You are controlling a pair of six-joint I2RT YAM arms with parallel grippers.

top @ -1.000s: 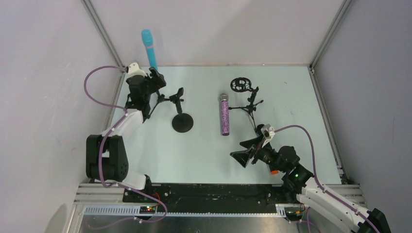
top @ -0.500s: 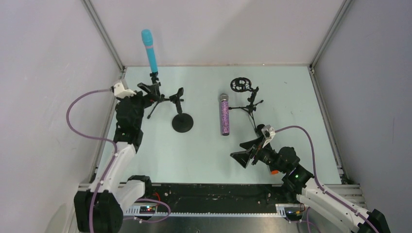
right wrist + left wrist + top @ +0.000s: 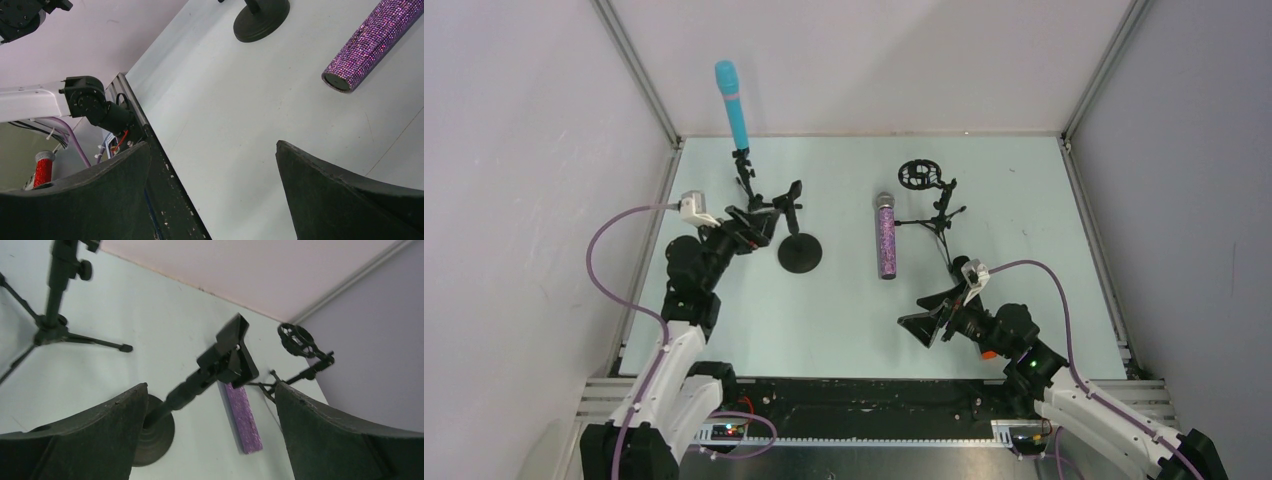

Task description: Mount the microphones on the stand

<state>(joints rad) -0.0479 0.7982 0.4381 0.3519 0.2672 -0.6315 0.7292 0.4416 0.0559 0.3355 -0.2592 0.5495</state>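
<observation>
A light blue microphone [image 3: 731,100] stands upright in a black tripod stand [image 3: 745,182] at the back left. The purple glitter microphone [image 3: 886,238] [image 3: 243,417] [image 3: 372,42] lies flat mid-table. Between them is a round-base stand [image 3: 800,252] with an empty clamp [image 3: 789,205] [image 3: 230,352]. Right of the purple mic is a tripod stand with a ring mount [image 3: 916,174] [image 3: 296,337]. My left gripper [image 3: 759,228] [image 3: 210,390] is open and empty, just left of the round-base stand. My right gripper [image 3: 924,312] [image 3: 212,150] is open and empty, near the front, short of the purple mic. The black mic is not clearly seen.
A small orange bit [image 3: 989,354] shows under my right arm. The black rail [image 3: 160,185] at the table's front edge lies in front of the right gripper. Aluminium frame posts [image 3: 639,75] and pale walls close in the table on three sides.
My left arm has drawn back from the blue mic's tripod toward the front and turned to face the round-base stand. The blue mic stays on its stand. The right arm has not moved.
</observation>
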